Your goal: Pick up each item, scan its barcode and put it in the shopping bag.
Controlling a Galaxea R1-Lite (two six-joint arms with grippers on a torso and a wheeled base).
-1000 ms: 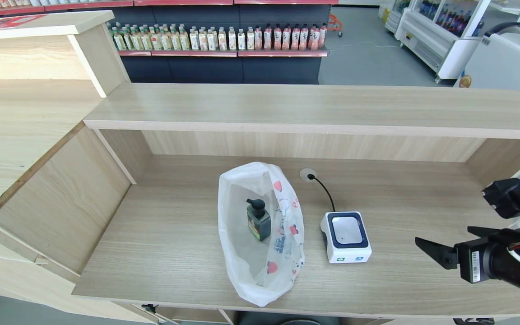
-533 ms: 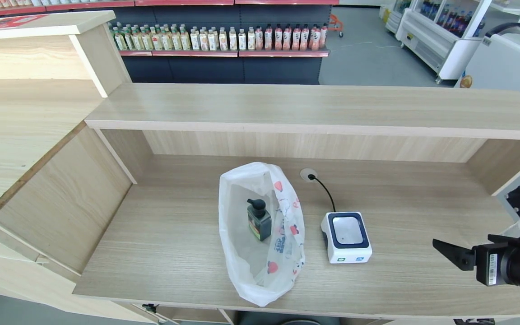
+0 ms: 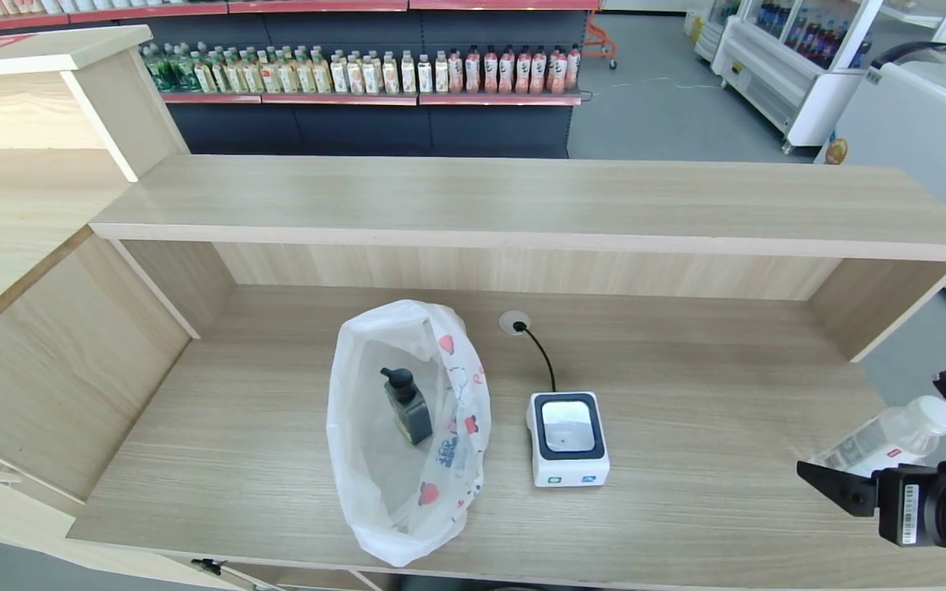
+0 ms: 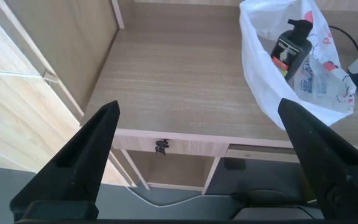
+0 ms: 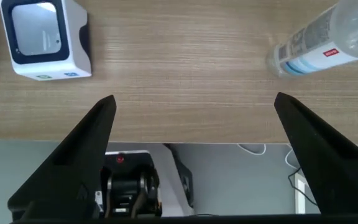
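Hovering level | right gripper [image 5: 194,104], jaws wide | near standing bottle [image 5: 328,38]

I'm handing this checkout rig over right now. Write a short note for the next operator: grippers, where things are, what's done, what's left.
Left gripper: open, empty, off the front edge of the counter, left of the shopping bag.
Right gripper: open, empty, at the counter's front edge, between the scanner and the clear bottle.
Things: the bag stands open mid-counter; the scanner sits to its right, apart from it; the clear bottle stands upright near the counter's right end.
Done: the dark pump bottle stands in the bag.
Left: pick up the clear bottle, scan it, bag it; the right arm is nearer.
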